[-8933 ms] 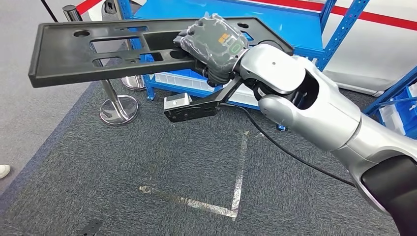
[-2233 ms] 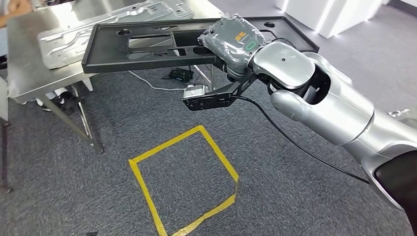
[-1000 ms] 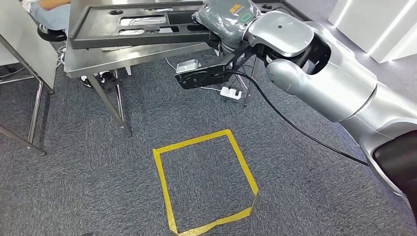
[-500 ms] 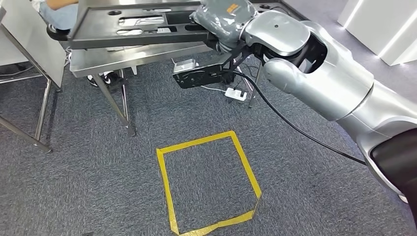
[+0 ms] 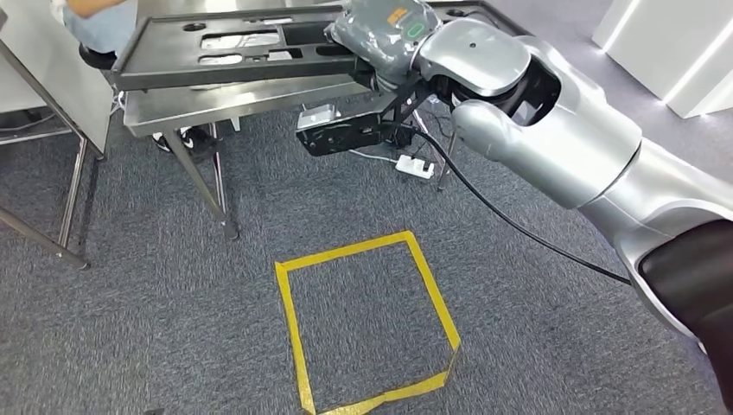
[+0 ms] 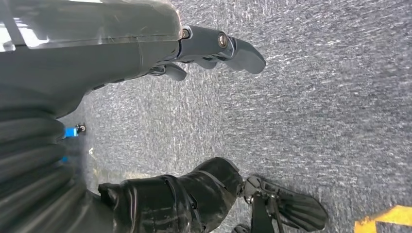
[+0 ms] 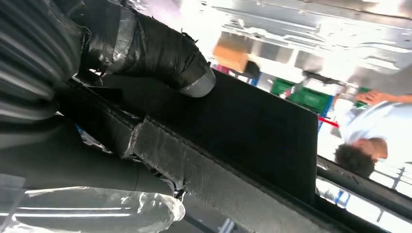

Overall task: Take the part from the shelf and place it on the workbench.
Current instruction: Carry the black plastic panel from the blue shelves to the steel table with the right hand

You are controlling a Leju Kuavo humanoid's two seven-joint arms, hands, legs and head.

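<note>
The part point(image 5: 233, 52) looked matt black plastic, the workbench point(image 5: 251, 95) brushed shiny metal, the floor point(image 5: 173, 303) rough grey carpet

The silver right arm reaches forward and up to the left, its covered right hand point(image 5: 380, 30) clamped with fingers curled. The left hand point(image 6: 145, 92) hangs toward the floor, fingers apart and holding nothing.

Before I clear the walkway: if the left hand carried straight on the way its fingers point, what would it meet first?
Probably the grey carpet. The left hand hangs with nothing in it, fingers apart and aimed at the floor; nothing shows between them, though depth is hard to judge.
</note>
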